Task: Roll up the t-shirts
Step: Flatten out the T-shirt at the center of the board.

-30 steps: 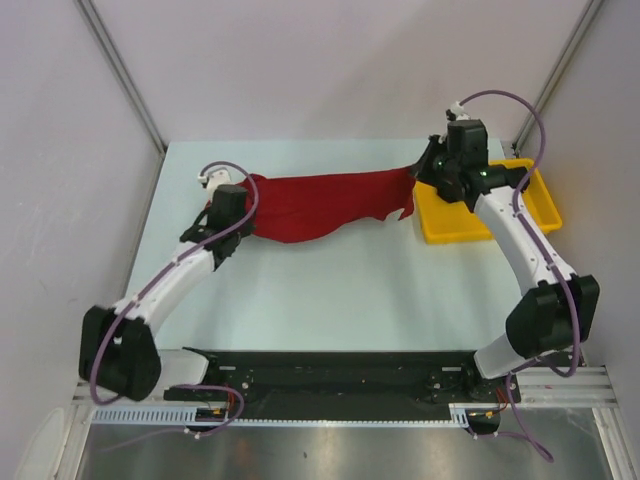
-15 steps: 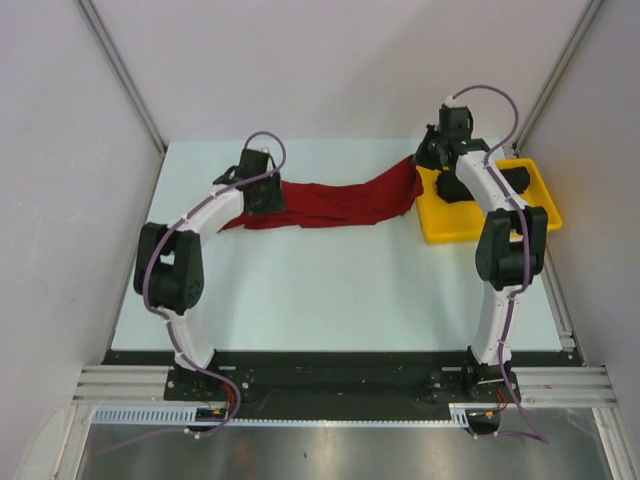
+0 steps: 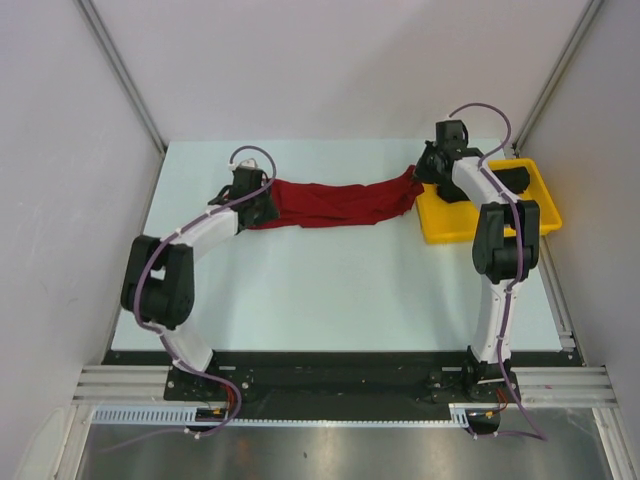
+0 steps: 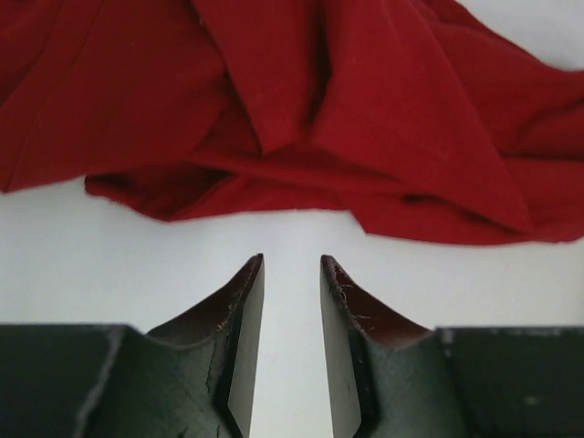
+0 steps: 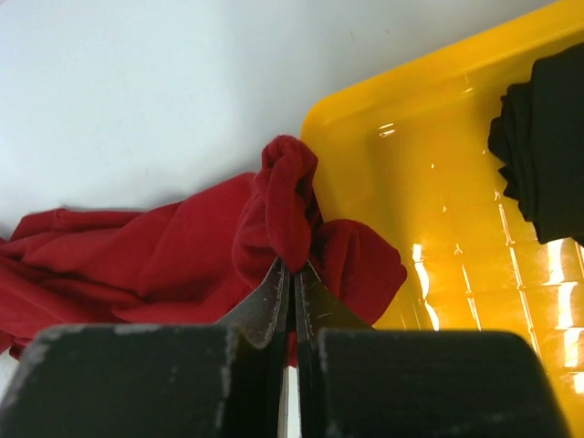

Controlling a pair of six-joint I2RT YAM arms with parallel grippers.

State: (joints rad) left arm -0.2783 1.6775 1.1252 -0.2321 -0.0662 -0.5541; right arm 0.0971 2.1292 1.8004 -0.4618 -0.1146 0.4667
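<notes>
Mira: Since a second ago, the red t-shirt (image 3: 330,203) has gone from a broad spread sheet to a narrow bunched band. The left arm (image 3: 200,232) has moved its elbow away from the near left. The left pincer (image 4: 292,265) has come off the cloth.

Jon: Noted. Now by size, table first.

Mira: Pale table (image 3: 330,290), carries everything. The red t-shirt lies across its far part, running left to right and heavily creased. Its right end touches the left rim of the yellow tray (image 3: 540,222).

Jon: Tray position and contents?

Mira: Far right of the table. The black t-shirt (image 5: 547,137) sits inside it as a compact bundle, toward the far side and apart from the red one.

Jon: Pincers?

Mira: Left pincer: jaws parted by a narrow gap with nothing between them. The tips sit over bare table, just short of the red t-shirt's near edge. Right pincer (image 5: 292,269): clenched on a fold at the red t-shirt's right end, beside the tray's corner. A knot of cloth bulges up past the fingertips.
</notes>
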